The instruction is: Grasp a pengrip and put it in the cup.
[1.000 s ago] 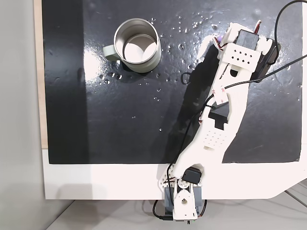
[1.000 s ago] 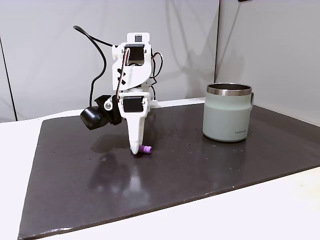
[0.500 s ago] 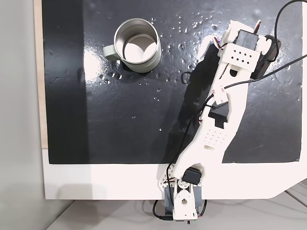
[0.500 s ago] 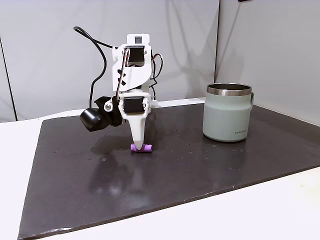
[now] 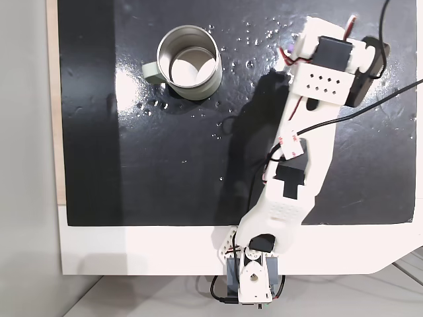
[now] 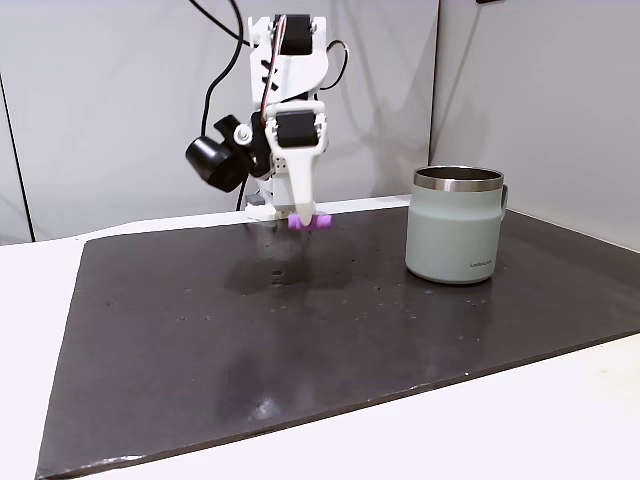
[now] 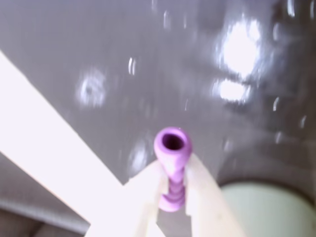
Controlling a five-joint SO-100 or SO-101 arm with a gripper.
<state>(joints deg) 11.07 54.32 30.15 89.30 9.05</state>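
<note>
Pengrip (image 6: 309, 222) lifted, crosswise in pincer (image 6: 303, 212)

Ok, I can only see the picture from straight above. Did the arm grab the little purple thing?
Observer: Yes. In the wrist view the pengrip is pinched between the fingers, its open end poking out.
Operator: Is it on the floor part?
Observer: No. From the side it hangs in the air above the black mat.
Operator: Is it high enough for the cup?
Observer: Not yet, I think. From the side the pengrip sits lower than the rim of the cup, which stands to its right.
</note>
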